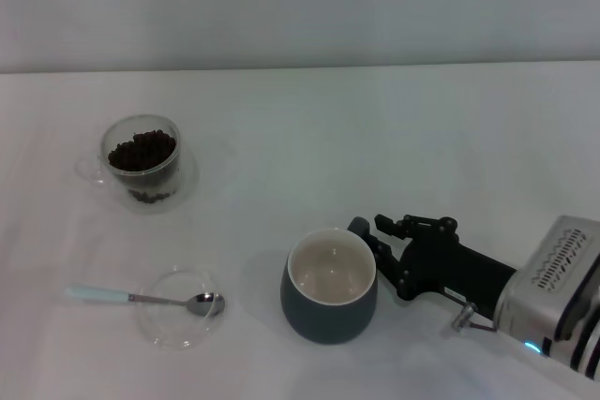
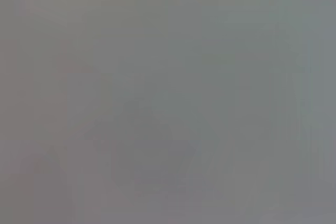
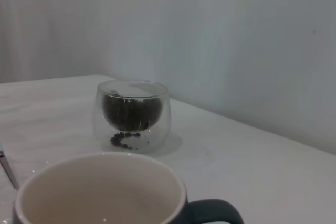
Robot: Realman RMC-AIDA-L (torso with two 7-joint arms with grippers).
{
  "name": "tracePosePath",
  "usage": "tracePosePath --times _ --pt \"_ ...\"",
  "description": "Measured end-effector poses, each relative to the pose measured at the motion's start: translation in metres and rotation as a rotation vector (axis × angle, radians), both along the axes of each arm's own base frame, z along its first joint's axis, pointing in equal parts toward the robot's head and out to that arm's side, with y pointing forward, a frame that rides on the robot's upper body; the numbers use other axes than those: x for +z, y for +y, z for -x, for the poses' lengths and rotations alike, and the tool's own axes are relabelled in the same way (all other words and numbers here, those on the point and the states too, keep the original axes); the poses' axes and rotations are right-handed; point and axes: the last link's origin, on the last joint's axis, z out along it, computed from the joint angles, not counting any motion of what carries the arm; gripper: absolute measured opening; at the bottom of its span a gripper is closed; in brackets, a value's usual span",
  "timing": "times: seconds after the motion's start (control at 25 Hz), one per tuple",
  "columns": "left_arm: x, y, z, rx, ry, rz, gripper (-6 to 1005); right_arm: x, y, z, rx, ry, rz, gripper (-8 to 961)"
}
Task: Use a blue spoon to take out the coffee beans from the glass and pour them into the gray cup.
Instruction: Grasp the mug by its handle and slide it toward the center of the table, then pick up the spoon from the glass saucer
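Observation:
The gray cup [image 1: 329,288], dark blue-gray with an empty cream inside, stands at front centre, its handle [image 1: 358,227] turned to the right. My right gripper [image 1: 373,234] is right at that handle, low over the table. The glass [image 1: 141,161] with the coffee beans [image 1: 142,150] stands at the far left. The blue spoon [image 1: 141,298] lies at front left, its bowl resting in a flat clear dish [image 1: 178,308]. The right wrist view shows the cup's rim [image 3: 100,192] close up, the handle [image 3: 215,211], the glass [image 3: 131,114] behind it and a bit of the spoon [image 3: 8,169]. The left gripper is out of view.
The white table [image 1: 394,138] runs back to a pale wall [image 1: 300,7]. The right arm's body [image 1: 553,297] reaches in from the front right corner. The left wrist view shows only plain grey.

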Motion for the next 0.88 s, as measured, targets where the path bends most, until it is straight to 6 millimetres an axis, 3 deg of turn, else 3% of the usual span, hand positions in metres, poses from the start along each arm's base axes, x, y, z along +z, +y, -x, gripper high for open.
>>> tracePosePath --times 0.88 --pt "0.001 0.003 0.004 0.03 0.022 0.006 875 0.014 -0.032 -0.027 -0.082 0.081 0.003 273"
